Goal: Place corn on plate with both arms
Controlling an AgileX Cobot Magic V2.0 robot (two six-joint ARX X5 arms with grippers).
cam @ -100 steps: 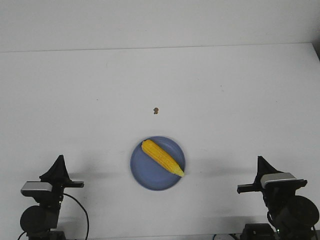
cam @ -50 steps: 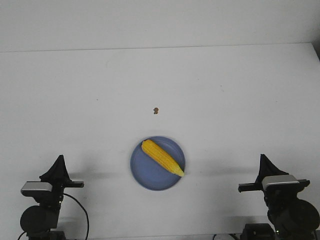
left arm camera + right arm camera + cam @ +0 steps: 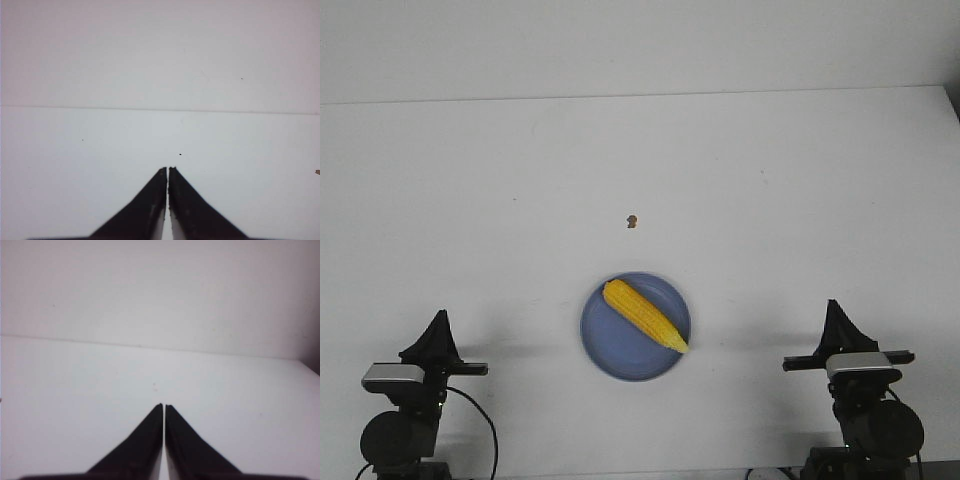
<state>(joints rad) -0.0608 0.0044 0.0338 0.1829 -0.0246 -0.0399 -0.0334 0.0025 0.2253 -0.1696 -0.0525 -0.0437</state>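
Observation:
The yellow corn (image 3: 643, 314) lies slantwise on the periwinkle-blue plate (image 3: 607, 343), its pointed end toward the plate's right rim. My left gripper (image 3: 441, 317) sits at the front left of the table, well away from the plate, shut with nothing in it. In the left wrist view the left gripper (image 3: 168, 169) shows its black fingers pressed together over bare table. My right gripper (image 3: 834, 304) sits at the front right, also apart from the plate. The right wrist view shows the right gripper (image 3: 164, 405) shut and empty. Neither wrist view shows corn or plate.
A tiny brown speck (image 3: 632, 221) lies on the white table beyond the plate. The table's far edge meets a pale wall (image 3: 640, 45). The table's right edge (image 3: 954, 105) shows at the far right.
The right arm has turned and shifted a little to the left near the front edge. The corn, the plate and the left arm have stayed put.

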